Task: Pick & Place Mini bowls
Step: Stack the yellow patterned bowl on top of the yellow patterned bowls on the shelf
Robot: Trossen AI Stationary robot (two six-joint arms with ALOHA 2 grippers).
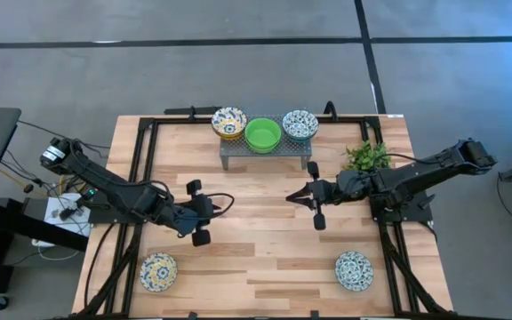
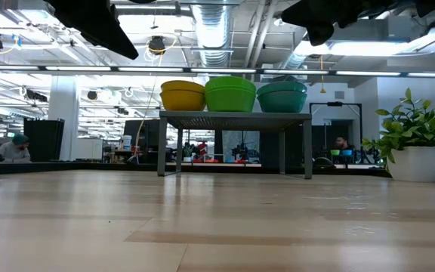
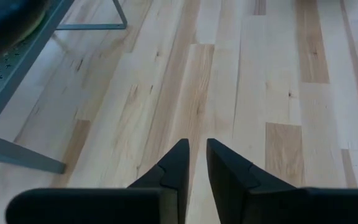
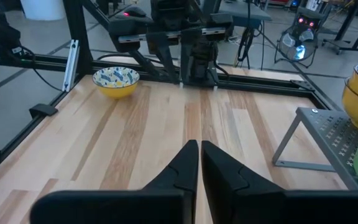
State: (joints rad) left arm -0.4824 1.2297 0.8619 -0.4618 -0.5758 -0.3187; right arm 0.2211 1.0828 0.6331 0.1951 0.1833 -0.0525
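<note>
Three stacks of mini bowls sit on their bases in a row on the grey rack [image 1: 265, 153]: a yellow-toned patterned one [image 1: 229, 122], a plain green one [image 1: 263, 134] and a blue-patterned one [image 1: 300, 124]. In the low view they show as yellow [image 2: 183, 95], green [image 2: 230, 94] and teal [image 2: 282, 97]. Two more patterned bowls rest on the table by its near edge, one left [image 1: 158, 271], one right [image 1: 354, 270]. My left gripper [image 1: 225, 204] and right gripper [image 1: 293, 197] hover over the table's middle, pointing at each other, the left slightly open, the right shut, both holding nothing.
A small potted plant [image 1: 367, 157] stands right of the rack, close to my right arm. Black frame rails [image 1: 145, 169] run along the table's sides. Bare wood [image 1: 256, 249] lies between the two near bowls. In the right wrist view the near-left bowl [image 4: 115, 81] shows beside my left arm.
</note>
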